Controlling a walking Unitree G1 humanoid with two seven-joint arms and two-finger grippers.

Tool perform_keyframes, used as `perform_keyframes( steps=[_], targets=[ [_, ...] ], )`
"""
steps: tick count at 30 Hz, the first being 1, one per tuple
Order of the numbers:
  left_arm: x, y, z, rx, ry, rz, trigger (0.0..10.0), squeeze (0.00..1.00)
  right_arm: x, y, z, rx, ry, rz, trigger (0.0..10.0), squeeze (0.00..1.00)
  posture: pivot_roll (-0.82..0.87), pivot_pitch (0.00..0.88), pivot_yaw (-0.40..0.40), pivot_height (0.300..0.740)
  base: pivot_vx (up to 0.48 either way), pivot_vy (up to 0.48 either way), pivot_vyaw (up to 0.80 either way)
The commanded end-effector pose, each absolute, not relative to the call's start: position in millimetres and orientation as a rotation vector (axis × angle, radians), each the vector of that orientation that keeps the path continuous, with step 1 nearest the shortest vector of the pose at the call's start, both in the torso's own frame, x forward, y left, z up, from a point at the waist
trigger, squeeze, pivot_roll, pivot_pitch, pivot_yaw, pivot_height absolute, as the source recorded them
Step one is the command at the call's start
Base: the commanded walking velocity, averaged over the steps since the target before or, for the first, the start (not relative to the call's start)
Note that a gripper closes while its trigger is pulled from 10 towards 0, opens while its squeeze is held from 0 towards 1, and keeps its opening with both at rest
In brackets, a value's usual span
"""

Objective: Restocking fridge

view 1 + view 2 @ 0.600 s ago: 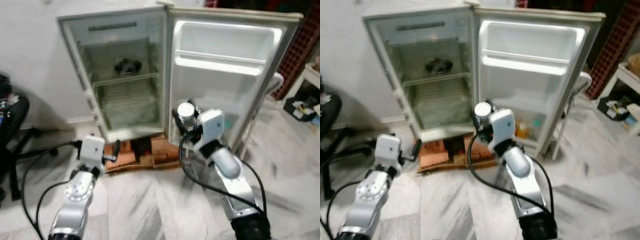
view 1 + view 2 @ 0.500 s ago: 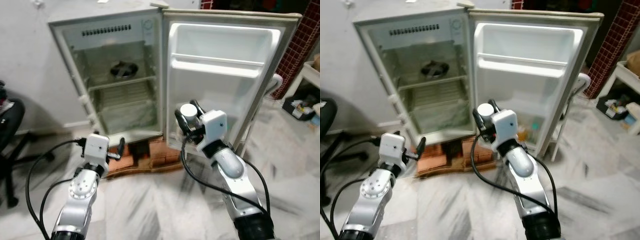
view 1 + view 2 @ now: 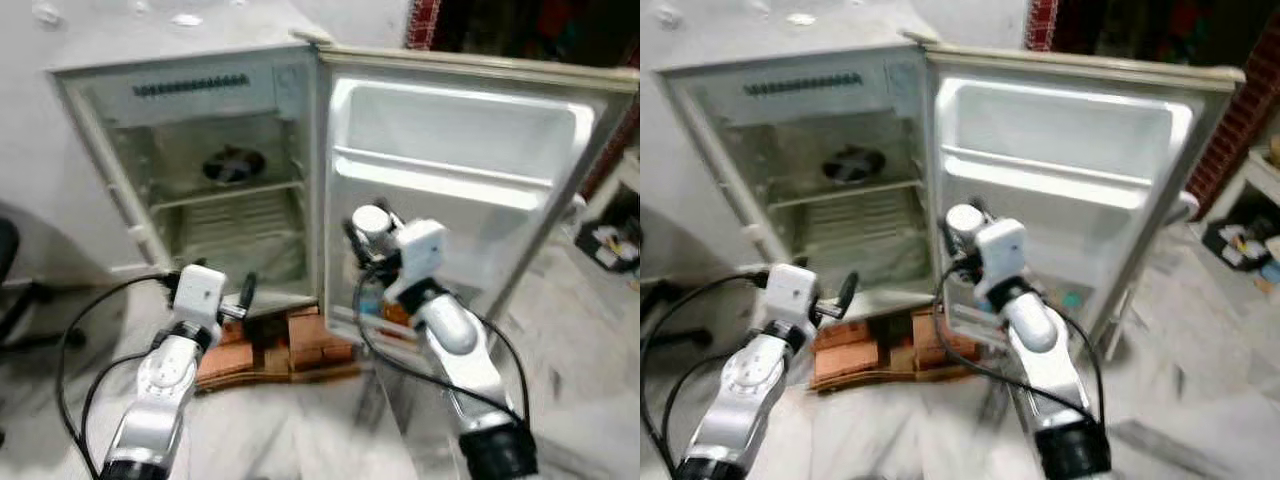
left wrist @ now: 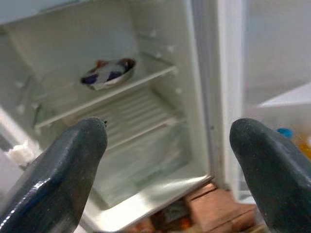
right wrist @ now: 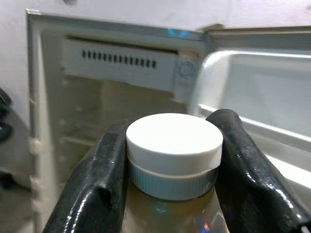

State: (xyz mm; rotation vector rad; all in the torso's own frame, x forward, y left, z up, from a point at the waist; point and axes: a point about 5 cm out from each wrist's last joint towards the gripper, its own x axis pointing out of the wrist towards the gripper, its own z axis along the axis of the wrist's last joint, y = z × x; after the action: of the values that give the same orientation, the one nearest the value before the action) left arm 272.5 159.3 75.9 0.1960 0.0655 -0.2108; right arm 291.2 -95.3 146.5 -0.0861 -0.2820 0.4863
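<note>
Right end effector point(image 5: 170, 170) clamped on white-capped jar point(image 5: 174, 145) (before open fridge point(image 3: 200, 180)).

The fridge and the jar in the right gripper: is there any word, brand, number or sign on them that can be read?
No readable text.
Jar in the right gripper: plain white lid, no label visible.
Fridge: the round dial bears marks too blurred to read.
</note>
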Motion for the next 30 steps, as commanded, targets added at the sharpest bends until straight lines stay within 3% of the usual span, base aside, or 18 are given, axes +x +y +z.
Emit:
perform_keyframes(
  steps=[1,15,21,30],
  targets=[
    [274.0,151.0,79.5,0.160,0.050,-0.232,10.0,0.00,292.9,-104.5,149.8,-0.108,-0.297,0.471,10.0,0.00,0.02,0.000,0.022,0.740,0.000,0.000,0.00],
    [267.8,143.7,72.0,0.176,0.084,-0.294,10.0,0.00,281.2,-77.7,154.9,-0.075,-0.307,0.750,10.0,0.00,0.03,0.000,0.019,0.740,0.000,0.000,0.00],
    [269.4,142.7,72.3,0.181,0.077,-0.306,10.0,0.00,301.2,-92.6,199.9,0.012,-0.466,0.577,10.0,0.00,0.03,0.000,0.020,0.740,0.000,0.000,0.00],
    [272.4,142.9,72.6,0.182,0.075,-0.302,10.0,0.00,333.3,-142.5,243.1,-0.105,-0.612,0.225,10.0,0.00,0.03,0.000,0.019,0.740,0.000,0.000,0.00]
  ],
)
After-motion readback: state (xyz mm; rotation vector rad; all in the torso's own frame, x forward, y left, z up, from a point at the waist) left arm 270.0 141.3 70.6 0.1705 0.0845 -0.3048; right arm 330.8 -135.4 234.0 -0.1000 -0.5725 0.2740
